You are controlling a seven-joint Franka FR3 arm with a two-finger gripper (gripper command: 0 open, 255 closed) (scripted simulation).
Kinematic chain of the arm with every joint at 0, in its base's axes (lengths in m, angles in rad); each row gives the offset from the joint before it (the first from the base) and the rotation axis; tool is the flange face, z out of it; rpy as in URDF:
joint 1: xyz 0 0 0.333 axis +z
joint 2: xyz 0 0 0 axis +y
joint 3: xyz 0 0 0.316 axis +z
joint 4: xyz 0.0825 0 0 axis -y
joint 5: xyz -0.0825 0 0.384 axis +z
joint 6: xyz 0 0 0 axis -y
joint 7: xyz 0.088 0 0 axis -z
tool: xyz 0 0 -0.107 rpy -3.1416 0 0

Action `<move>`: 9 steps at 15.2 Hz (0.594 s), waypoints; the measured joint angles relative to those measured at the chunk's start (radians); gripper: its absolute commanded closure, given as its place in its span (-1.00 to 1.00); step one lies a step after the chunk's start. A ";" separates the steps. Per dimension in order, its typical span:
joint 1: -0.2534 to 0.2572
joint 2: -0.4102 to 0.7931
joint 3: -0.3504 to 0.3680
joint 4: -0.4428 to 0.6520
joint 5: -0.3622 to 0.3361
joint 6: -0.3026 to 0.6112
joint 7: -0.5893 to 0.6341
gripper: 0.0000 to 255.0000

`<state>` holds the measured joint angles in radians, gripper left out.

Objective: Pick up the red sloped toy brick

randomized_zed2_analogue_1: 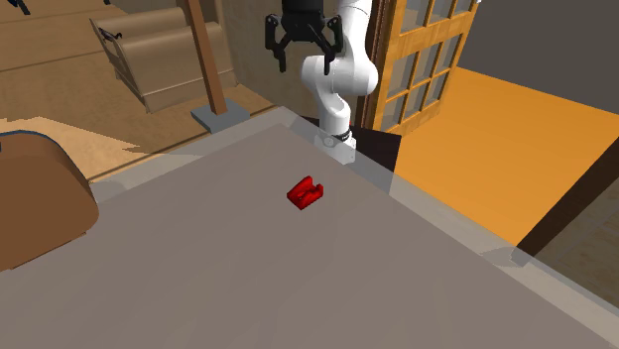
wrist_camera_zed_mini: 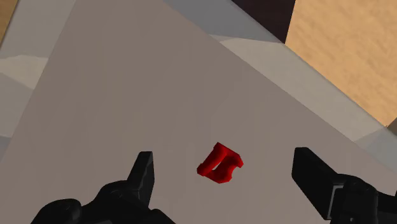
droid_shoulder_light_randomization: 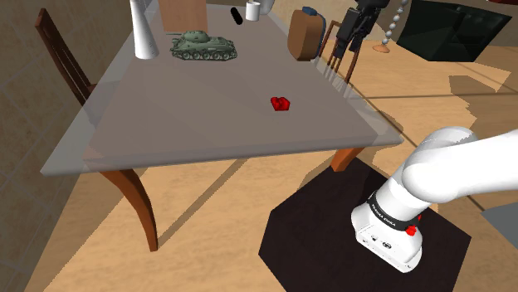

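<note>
brick (droid_shoulder_light_randomization: 281,103): red, lies on the grey table (droid_shoulder_light_randomization: 207,124), well apart from the tank (droid_shoulder_light_randomization: 203,46)
gripper (randomized_zed2_analogue_1: 301,59): above the table, fingers (wrist_camera_zed_mini: 145,172) spread wide, holding nothing

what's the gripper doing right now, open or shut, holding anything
Gripper: open, fingers apart, holding nothing. The red brick lies ahead in the gap between them, untouched.

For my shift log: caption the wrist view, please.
Open gripper hovering above the red toy brick on the grey table, nothing held.
</note>
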<state>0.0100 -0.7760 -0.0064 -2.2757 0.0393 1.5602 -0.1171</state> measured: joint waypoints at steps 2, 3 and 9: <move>0.000 0.009 0.004 -0.008 0.001 0.014 0.006 -1.00; 0.000 0.023 0.012 -0.021 0.003 0.039 0.015 -1.00; -0.001 0.157 0.070 -0.073 0.015 0.202 0.094 -1.00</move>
<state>0.0085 -0.6188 0.0639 -2.3484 0.0547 1.7620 -0.0229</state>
